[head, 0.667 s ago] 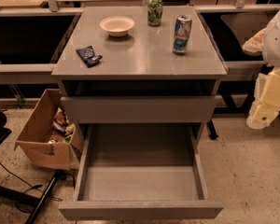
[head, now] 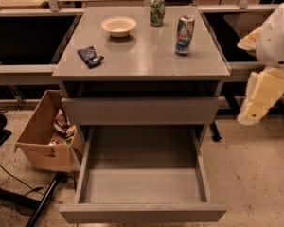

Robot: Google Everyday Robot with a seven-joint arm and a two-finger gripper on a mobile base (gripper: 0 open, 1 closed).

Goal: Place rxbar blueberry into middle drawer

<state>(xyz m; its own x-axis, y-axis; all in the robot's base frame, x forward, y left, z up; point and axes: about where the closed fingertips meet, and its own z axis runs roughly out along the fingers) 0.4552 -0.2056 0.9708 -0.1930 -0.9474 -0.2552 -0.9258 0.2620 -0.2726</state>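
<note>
The rxbar [head: 90,56] lies at the table's [head: 146,60] nine o'clock, the gripper [head: 260,96] hangs off at three (open), so reaching across could topple the can [head: 184,34].

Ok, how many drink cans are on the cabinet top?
2: a green can at the back centre, and a blue-and-white can right of it, nearer the front. None look hidden. The tool hangs beside the cabinet's right side.
</note>
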